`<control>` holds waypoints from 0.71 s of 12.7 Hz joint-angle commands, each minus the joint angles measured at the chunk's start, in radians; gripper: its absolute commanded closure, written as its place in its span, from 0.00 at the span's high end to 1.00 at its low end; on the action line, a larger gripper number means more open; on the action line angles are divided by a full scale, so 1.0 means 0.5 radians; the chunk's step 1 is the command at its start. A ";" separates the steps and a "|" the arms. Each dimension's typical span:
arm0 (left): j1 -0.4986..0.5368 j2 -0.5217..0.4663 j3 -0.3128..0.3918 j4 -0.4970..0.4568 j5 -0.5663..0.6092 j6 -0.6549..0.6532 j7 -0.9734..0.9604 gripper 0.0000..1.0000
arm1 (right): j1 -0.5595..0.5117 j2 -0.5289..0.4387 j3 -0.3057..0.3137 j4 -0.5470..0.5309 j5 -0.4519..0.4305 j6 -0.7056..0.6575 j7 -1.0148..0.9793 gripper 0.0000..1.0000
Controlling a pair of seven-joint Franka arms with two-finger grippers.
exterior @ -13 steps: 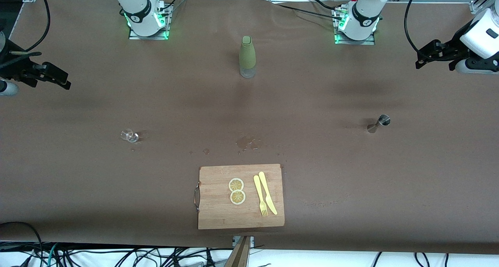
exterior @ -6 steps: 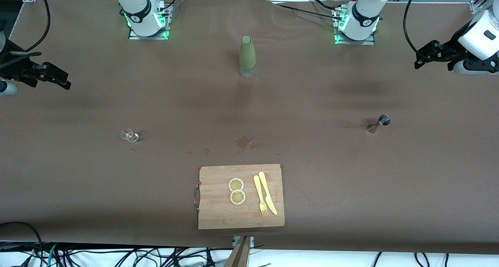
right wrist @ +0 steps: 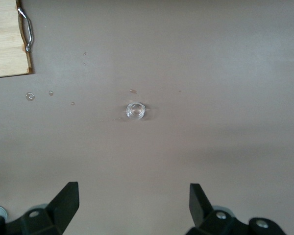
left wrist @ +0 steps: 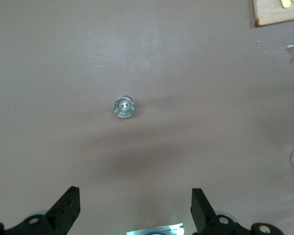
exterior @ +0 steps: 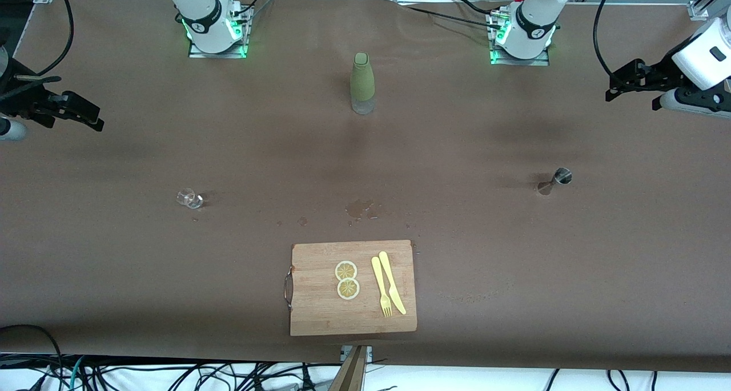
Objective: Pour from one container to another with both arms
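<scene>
Left gripper [exterior: 622, 85]: raised over the left arm's end of the table, fingers spread wide, holding nothing. Right gripper [exterior: 77, 114]: raised over the right arm's end of the table, fingers likewise apart and empty. Neither arm has contact with any item.

Glass cup [exterior: 190, 198]: standing on the table toward the right arm's end, well apart from its gripper; the right wrist view shows it upright [right wrist: 135, 110]. Steel jigger [exterior: 554, 181]: standing toward the left arm's end, seen from above in the left wrist view [left wrist: 123, 107]. The two vessels are well apart, with a green bottle [exterior: 362, 83] standing between the arm bases, farther from the front camera than either.

Risks, as judged: both vessels are tiny and smooth, so a slightly off-centre closing could tip or flick either one. The clear cup is hard to see against the cover, which makes a misjudged approach likely. Pouring into so small a mouth invites spillage unless the rims are brought close together.

Surface: brown table cover [exterior: 114, 265], faintly creased, with a wet patch [exterior: 361, 209] and scattered droplets near a wooden cutting board [exterior: 320, 317] carrying lemon slices [exterior: 346, 279], a yellow fork [exterior: 381, 286] and a yellow knife [exterior: 392, 282]. Cables lie along the table's near edge.
</scene>
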 commanded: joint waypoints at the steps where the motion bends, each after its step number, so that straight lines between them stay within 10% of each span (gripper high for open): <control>1: 0.141 0.020 0.000 -0.026 -0.121 0.066 0.432 1.00 | -0.005 -0.020 -0.002 -0.024 0.020 0.015 0.018 1.00; 9: 0.602 0.355 0.003 -0.296 -0.608 0.392 1.792 0.98 | -0.005 -0.020 -0.002 -0.024 0.020 0.009 0.000 1.00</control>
